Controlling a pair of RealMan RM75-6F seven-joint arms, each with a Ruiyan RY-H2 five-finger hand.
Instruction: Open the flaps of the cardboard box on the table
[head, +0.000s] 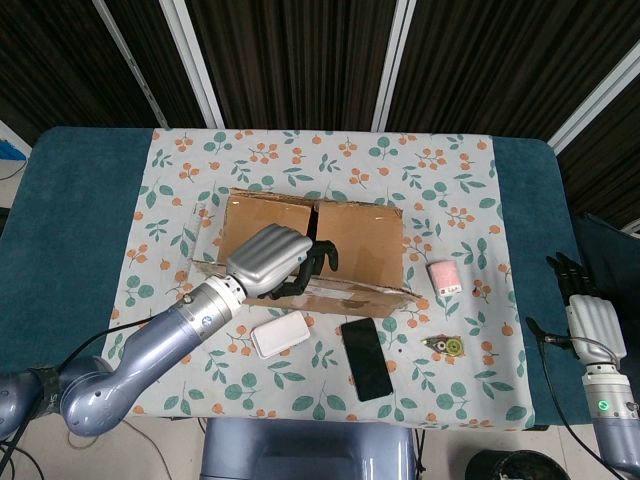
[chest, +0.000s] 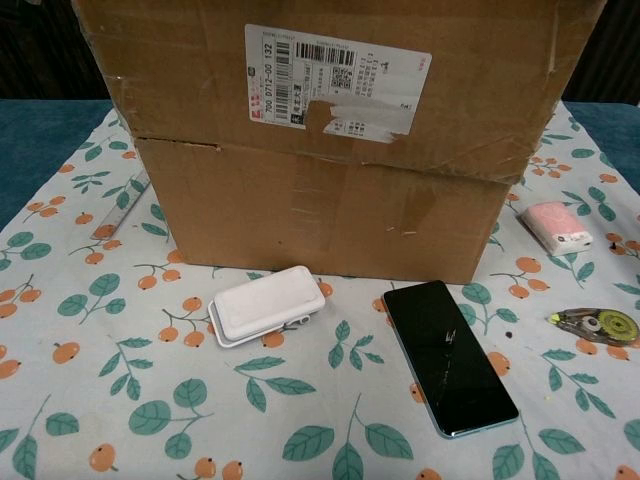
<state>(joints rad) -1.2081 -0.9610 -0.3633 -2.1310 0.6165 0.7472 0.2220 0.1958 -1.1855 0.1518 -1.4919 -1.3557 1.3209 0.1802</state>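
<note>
The cardboard box (head: 312, 240) stands mid-table on the flowered cloth. Its near long flap (head: 340, 293) is swung out towards me, and two inner flaps (head: 360, 235) still lie flat across the top. My left hand (head: 272, 261) is over the box's front edge, with its dark fingers (head: 322, 255) curled around that near flap's rim. In the chest view the flap (chest: 335, 85) with the shipping label stands up above the box's front wall (chest: 320, 215); no hand shows there. My right hand (head: 592, 315) is off the table's right side, fingers straight, holding nothing.
In front of the box lie a white case (head: 280, 334) (chest: 266, 305) and a black phone (head: 366, 357) (chest: 448, 355). To the right are a pink pack (head: 443, 276) (chest: 558, 226) and a small tape roller (head: 447, 346) (chest: 595, 322). A ruler (chest: 125, 205) lies left of the box.
</note>
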